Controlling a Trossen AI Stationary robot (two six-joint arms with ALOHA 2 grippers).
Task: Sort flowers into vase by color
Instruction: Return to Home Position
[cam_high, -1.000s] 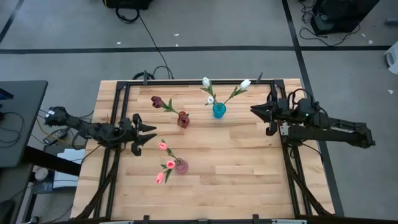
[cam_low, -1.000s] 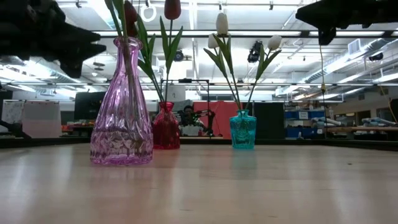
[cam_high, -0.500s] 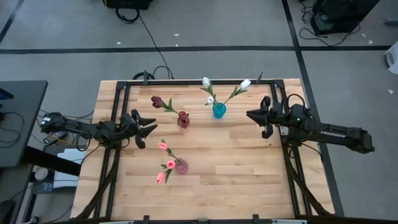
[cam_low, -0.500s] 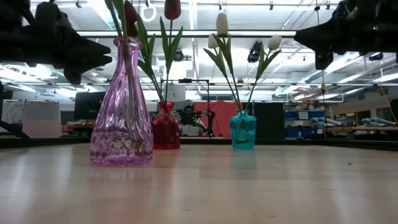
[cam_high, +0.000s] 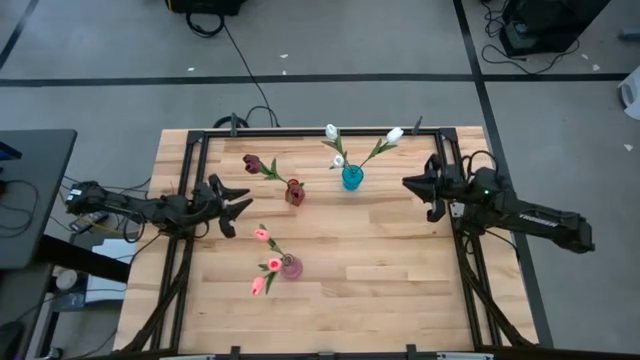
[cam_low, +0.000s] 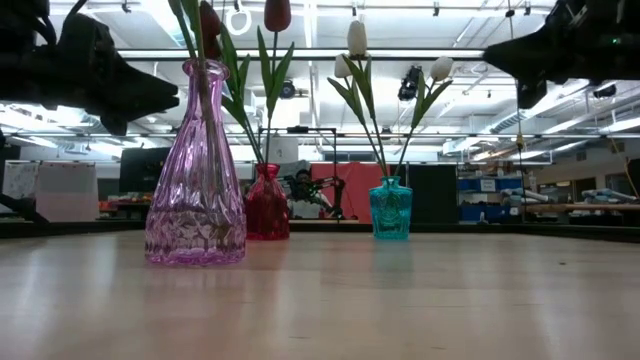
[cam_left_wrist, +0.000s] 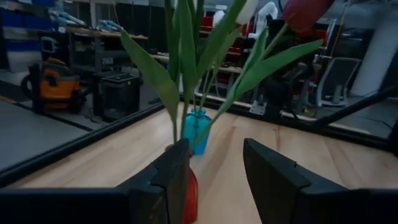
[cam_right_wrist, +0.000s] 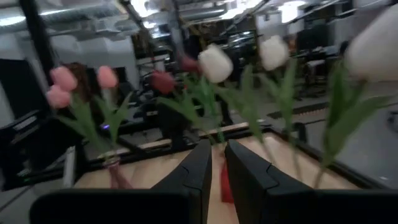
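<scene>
Three vases stand on the wooden table (cam_high: 380, 290), and the flowers' stems stick into their necks. Pink flowers (cam_high: 262, 262) are in the pink vase (cam_high: 290, 266), maroon ones (cam_high: 255, 163) in the red vase (cam_high: 294, 192), white ones (cam_high: 340, 145) in the teal vase (cam_high: 352, 178). My left gripper (cam_high: 243, 208) hovers open at the table's left, pointing level at the red vase (cam_left_wrist: 189, 193), with nothing between its fingers. My right gripper (cam_high: 405, 183) hovers at the right, level, aimed past the teal vase. Only a narrow gap (cam_right_wrist: 218, 149) shows between its fingers, and nothing is in it.
A black metal frame (cam_high: 190, 170) runs along the table's left, far and right sides, and both arms reach in over it. Bare wood lies in the near half and between the vases. Beyond the far edge are the room's benches and equipment (cam_low: 320, 190).
My right gripper has sunk toward the table while staying near the right edge, still pointing level at the vases. My left gripper has swung a little toward the far edge, so that it now points more squarely at the red vase. The vases and flowers have not moved.
</scene>
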